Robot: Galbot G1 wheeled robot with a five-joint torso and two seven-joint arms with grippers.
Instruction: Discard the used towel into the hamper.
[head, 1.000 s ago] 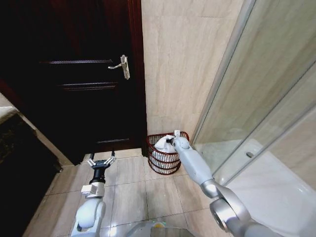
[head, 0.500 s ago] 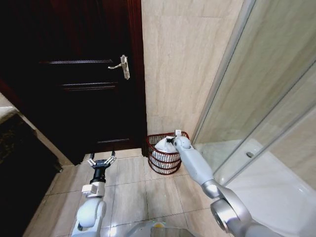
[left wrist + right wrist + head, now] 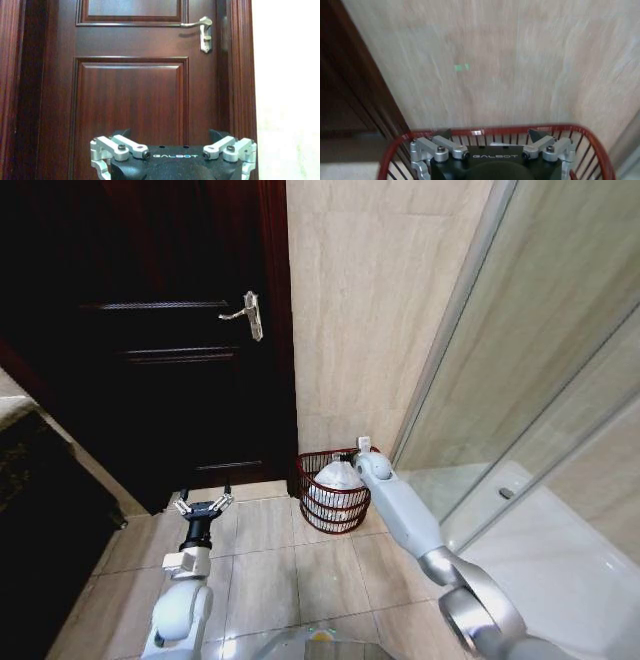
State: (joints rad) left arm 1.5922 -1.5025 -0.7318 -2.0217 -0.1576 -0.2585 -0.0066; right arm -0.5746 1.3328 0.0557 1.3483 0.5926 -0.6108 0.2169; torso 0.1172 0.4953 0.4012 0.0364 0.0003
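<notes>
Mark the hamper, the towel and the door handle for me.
hamper [image 3: 333,515]: head view, front wire wall.
towel [image 3: 337,476]: head view, white mound inside the hamper.
door handle [image 3: 249,312]: head view, silver lever.

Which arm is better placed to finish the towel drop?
Right. Its end effector is over the hamper, where the towel lies. The left end effector hovers over floor tiles by the door.

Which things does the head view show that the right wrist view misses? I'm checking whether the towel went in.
Head view alone: a white towel bundled inside the hamper, the right gripper over its rim, the left gripper open above the floor tiles, and the door. Right wrist view alone: a close look at the hamper's far rim against the beige wall. Both share hamper and wall.
</notes>
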